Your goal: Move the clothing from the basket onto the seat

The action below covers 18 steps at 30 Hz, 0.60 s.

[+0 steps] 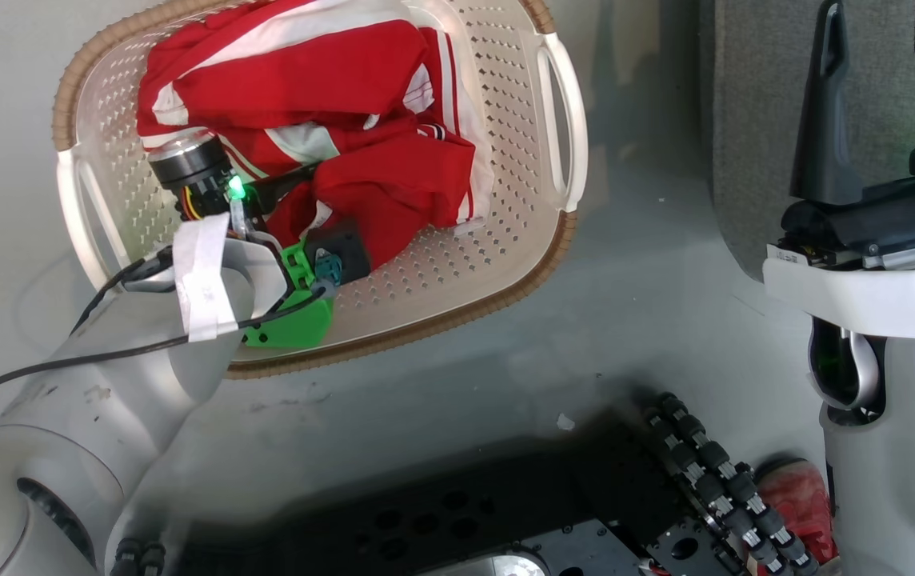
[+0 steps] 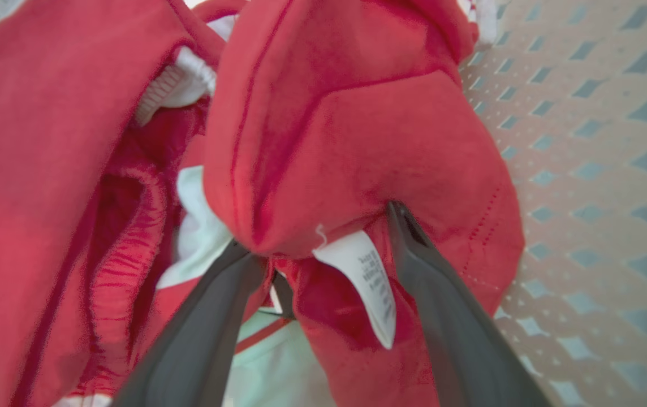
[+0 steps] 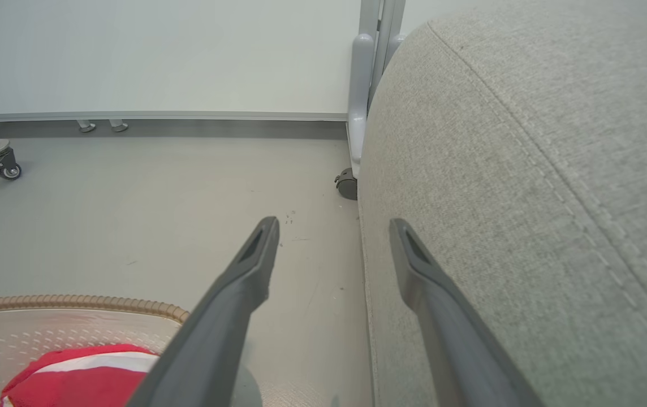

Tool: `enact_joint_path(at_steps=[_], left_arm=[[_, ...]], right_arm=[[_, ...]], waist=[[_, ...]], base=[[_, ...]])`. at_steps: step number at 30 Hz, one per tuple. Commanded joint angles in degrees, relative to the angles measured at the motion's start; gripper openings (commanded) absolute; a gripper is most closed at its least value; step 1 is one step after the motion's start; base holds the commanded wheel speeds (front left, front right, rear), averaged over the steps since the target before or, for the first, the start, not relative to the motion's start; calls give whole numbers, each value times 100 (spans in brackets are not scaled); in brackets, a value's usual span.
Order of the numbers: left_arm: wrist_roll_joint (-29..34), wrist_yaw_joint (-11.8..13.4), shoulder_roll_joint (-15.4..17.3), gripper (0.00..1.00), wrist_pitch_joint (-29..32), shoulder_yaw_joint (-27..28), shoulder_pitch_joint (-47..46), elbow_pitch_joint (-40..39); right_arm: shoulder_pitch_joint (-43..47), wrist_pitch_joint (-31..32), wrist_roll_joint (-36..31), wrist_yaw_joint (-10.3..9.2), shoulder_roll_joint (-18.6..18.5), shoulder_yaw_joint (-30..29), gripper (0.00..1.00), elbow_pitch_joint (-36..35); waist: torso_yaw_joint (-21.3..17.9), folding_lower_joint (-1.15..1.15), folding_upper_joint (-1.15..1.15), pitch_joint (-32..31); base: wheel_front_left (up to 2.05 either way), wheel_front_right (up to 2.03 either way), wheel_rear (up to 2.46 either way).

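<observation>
The left pincer (image 2: 316, 229) is spread around a fold of clothing (image 2: 346, 141) in the basket (image 1: 505, 240) — ready for gripping; the right pincer (image 3: 332, 226) is held released beside the seat (image 3: 527, 169).

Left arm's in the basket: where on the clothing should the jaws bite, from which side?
On the clothing, bite the red fold with the white label, coming from the robot's side as the left gripper points: it stands proud between the open jaws.
</observation>
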Motion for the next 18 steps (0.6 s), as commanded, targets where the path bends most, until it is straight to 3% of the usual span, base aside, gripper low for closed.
enact_joint_path(at_steps=[1, 4, 5, 7, 18], left_arm=[[69, -13, -12, 100, 2, 4, 76, -10], [177, -14, -10, 100, 2, 5, 131, -86], [211, -14, 1, 53, 2, 4, 140, -124], [260, -14, 15, 0, 2, 4, 157, -167], [125, -14, 37, 0, 0, 6, 455, -596]], right_arm=[[-10, -17, 31, -2, -10, 20, 100, -25], [-17, -17, 45, -2, -9, 61, 100, -12], [-28, -17, 50, -2, -9, 79, 100, -2], [-58, -17, 58, -2, -9, 108, 100, 16], [-114, -17, 176, -2, -9, 169, 100, 214]], waist=[[-27, 0, 0, 1], [-53, 0, 0, -9], [-62, 0, 0, -14], [-78, 0, 0, -28], [-12, 0, 0, -696]], base=[[0, 0, 0], [0, 0, 0], [0, 0, 0], [0, 0, 0], [0, 0, 0]])
